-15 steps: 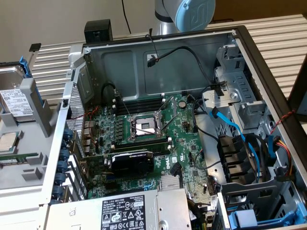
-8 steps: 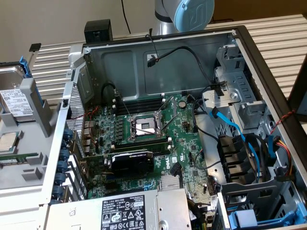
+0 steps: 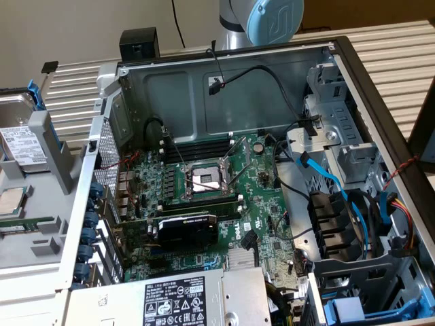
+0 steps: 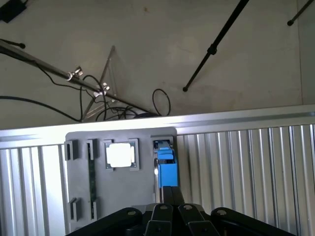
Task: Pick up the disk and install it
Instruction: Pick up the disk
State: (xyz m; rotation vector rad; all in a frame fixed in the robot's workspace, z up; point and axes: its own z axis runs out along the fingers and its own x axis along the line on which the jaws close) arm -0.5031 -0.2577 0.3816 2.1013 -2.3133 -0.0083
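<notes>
There is one disk (image 3: 19, 142), one square CPU chip (image 3: 11, 200), one grey tray (image 3: 30, 252), one open computer case (image 3: 197, 85), one labelled power-supply box (image 3: 183, 299) and one black graphics card (image 3: 187, 231).

Print on the power supply label (image 3: 182, 303) is partly readable.

Noted on the arm (image 3: 231, 24): smooth silver-grey metal tube section, rounded. Its joint cap (image 3: 275, 19) is pale blue, round and glossy, with part of a lighter curved logo on the face. The gripper (image 4: 172, 192) is matte black, with two narrow fingers (image 4: 167, 195) backed by angular linkage bars (image 4: 113, 221). Round silvery pivot pins (image 4: 131, 213) sit on the linkage, four showing in the wrist view.
</notes>
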